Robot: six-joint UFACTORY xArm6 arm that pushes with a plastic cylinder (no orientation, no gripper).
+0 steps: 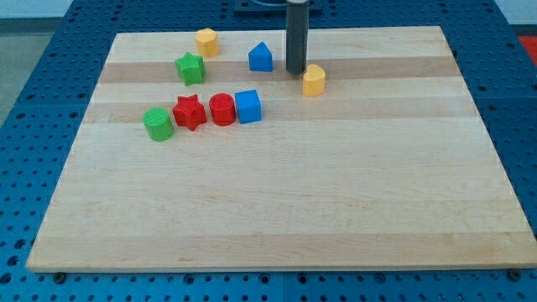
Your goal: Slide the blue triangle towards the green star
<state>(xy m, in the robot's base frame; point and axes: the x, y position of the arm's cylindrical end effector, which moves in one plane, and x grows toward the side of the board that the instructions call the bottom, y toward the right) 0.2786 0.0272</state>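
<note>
We are resting my tip (295, 71) on the pale wooden desk (277, 210), between the blue triangle block (261, 57) at its left and a yellow block (314, 80) just beside it at the right. The green star block (190, 68) is lying further left, apart from the triangle. We carry no jaws, only the rod

A plain dark rod, nothing more of the arm in sight

My tip (295, 72) ends a straight, smooth, dark grey cylinder of even thickness, with a flat blunt end; at the view's top it is cut off by the frame edge.
</note>
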